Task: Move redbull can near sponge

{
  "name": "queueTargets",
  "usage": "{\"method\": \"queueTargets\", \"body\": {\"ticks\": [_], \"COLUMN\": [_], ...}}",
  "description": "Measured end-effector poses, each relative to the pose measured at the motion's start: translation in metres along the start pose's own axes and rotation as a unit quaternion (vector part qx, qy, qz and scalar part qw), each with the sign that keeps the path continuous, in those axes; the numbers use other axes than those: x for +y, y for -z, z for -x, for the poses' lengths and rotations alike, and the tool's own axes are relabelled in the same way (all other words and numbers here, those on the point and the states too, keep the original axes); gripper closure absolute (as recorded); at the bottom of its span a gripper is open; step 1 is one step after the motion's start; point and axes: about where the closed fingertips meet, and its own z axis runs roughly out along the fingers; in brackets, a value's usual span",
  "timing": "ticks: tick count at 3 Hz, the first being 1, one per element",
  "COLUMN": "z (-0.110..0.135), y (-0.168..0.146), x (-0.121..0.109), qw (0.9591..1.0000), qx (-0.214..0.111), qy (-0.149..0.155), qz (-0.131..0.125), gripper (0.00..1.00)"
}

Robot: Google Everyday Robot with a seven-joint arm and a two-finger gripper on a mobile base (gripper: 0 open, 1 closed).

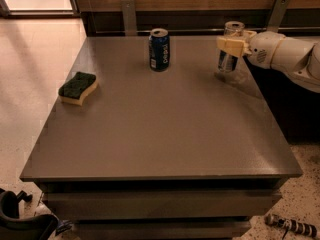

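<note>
The redbull can [229,59], slim and silver with bluish markings, is at the table's far right. My gripper [233,45] reaches in from the right on a white arm and is shut on the can's upper half. The can hangs slightly above the table, with its shadow just below it. The sponge [78,87], yellow with a dark green top, lies near the table's left edge, far from the can.
A wider dark blue Pepsi can [159,49] stands upright at the back middle of the grey table [160,134]. A wood-panelled wall with two metal brackets runs behind the table. A dark object [290,225] lies on the floor at the lower right.
</note>
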Motion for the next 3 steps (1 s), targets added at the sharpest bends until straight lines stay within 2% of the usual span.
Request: {"method": "queueTargets", "body": {"ticks": [1,2,3], "z": [0.04,0.06,0.068], "y": [0.013,0.001,-0.026], "x": [0.024,0.099,0.172], "qw": [0.9996,0.999,0.9972], "qx": [-0.018,-0.043,-0.052], "qy": [0.016,0.01,0.001], "qz": [-0.013,0.01,0.053], "gripper": [1.0,1.0,1.0]}}
